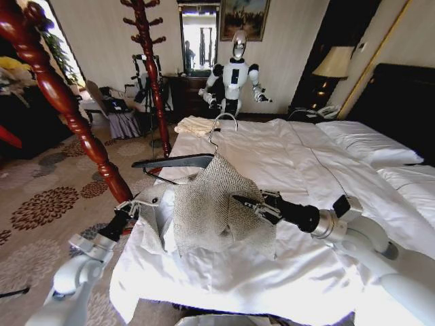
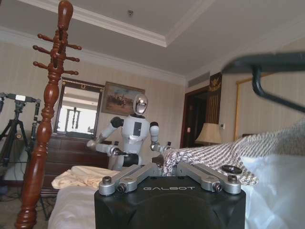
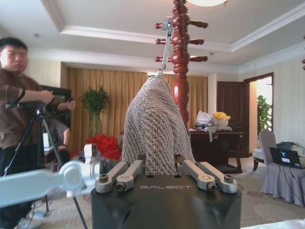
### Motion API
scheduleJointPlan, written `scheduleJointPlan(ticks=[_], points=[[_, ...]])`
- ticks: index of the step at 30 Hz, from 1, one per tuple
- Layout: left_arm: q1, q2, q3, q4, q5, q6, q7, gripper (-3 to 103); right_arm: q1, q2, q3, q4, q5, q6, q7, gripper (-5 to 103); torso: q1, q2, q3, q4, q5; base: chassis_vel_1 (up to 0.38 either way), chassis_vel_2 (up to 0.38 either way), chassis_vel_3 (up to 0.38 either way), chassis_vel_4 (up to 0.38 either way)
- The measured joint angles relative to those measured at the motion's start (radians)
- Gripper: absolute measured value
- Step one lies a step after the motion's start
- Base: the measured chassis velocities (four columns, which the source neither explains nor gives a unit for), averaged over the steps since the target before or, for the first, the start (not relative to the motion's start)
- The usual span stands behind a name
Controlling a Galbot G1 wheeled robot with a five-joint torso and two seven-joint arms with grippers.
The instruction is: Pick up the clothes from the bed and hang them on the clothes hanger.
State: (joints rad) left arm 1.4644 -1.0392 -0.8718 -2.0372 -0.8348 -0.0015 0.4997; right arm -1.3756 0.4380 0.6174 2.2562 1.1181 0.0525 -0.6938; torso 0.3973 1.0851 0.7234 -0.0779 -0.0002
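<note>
Currently the grey-beige knit cardigan (image 1: 214, 207) hangs above the near part of the bed (image 1: 299, 170), its right shoulder draped over the black clothes hanger (image 1: 173, 161), whose silver wire hook (image 1: 221, 125) rises above the knit. The hanger's bare left arm sticks out toward the reddish-brown coat stand (image 1: 64, 102), with the white lining (image 1: 158, 217) of the garment showing below it. The right end effector (image 1: 253, 206) reaches in from the right and pinches a fold of the cardigan at its right edge; in the right wrist view the knit (image 3: 155, 129) rises as a peak straight up from between its fingers (image 3: 125, 174), with the hook (image 3: 165, 43) above. The left end effector (image 1: 134, 205) sits at the cardigan's left edge, beside the lining, and in the left wrist view its fingers (image 2: 126, 179) are drawn together on the knit cloth (image 2: 214, 155), the hanger (image 2: 267, 64) overhead. Farther up the bed lies a cream-yellow folded cloth (image 1: 194, 125), well to the left of the white pillows (image 1: 367, 142). Beyond the bed stands another white-and-black robot (image 1: 234, 78).
</note>
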Motion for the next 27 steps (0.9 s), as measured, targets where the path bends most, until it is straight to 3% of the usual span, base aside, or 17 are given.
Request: scheduleJointPlan(ticks=[4, 6, 8, 10, 14, 21, 27], points=[[-0.015, 0.124, -0.046, -0.026, -0.169, 0.087, -0.003, 0, -0.01, -0.003, -0.005, -0.007, -0.063, 0.026, -0.046, 20, 0.0, 0.0, 0.0, -0.0001, 0.0003, 0.0, 0.0, 0.0, 0.0], [-0.016, 0.141, -0.052, -0.028, -0.192, 0.095, -0.009, 0, -0.011, -0.003, -0.006, -0.008, -0.068, 0.029, -0.051, 20, 0.0, 0.0, 0.0, 0.0, 0.0004, 0.0, 0.0, 0.0, 0.0], [-0.017, 0.205, -0.075, -0.033, -0.283, 0.123, -0.035, 0, -0.014, -0.003, -0.009, -0.011, -0.08, 0.033, -0.061, 20, 0.0, 0.0, 0.0, 0.0, 0.0002, 0.0, 0.0, 0.0, 0.0], [-0.017, 0.224, -0.085, -0.035, -0.311, 0.13, -0.041, 0, -0.015, -0.002, -0.009, -0.012, -0.084, 0.033, -0.061, 20, 0.0, 0.0, 0.0, 0.0, 0.0002, 0.0, 0.0, 0.0, 0.0], [-0.008, 0.294, -0.146, -0.068, -0.453, 0.156, -0.059, 0, -0.027, 0.001, -0.009, -0.023, -0.108, 0.033, -0.052, 20, 0.0, 0.0, 0.0, 0.0, 0.0001, 0.0, 0.0, 0.0, 0.0], [0.011, 0.328, -0.201, -0.149, -0.516, 0.176, -0.041, 0, -0.034, 0.007, -0.017, -0.03, -0.123, 0.021, -0.013, 20, 0.0, 0.0, 0.0, -0.0001, 0.0004, 0.0, 0.0, 0.0, 0.0], [0.052, 0.302, -0.215, -0.307, -0.454, 0.191, 0.05, 0, -0.03, 0.007, -0.029, -0.035, -0.126, 0.004, 0.054, 20, 0.0, 0.0, 0.0, -0.0001, 0.0005, 0.0, 0.0, 0.0, 0.0]])
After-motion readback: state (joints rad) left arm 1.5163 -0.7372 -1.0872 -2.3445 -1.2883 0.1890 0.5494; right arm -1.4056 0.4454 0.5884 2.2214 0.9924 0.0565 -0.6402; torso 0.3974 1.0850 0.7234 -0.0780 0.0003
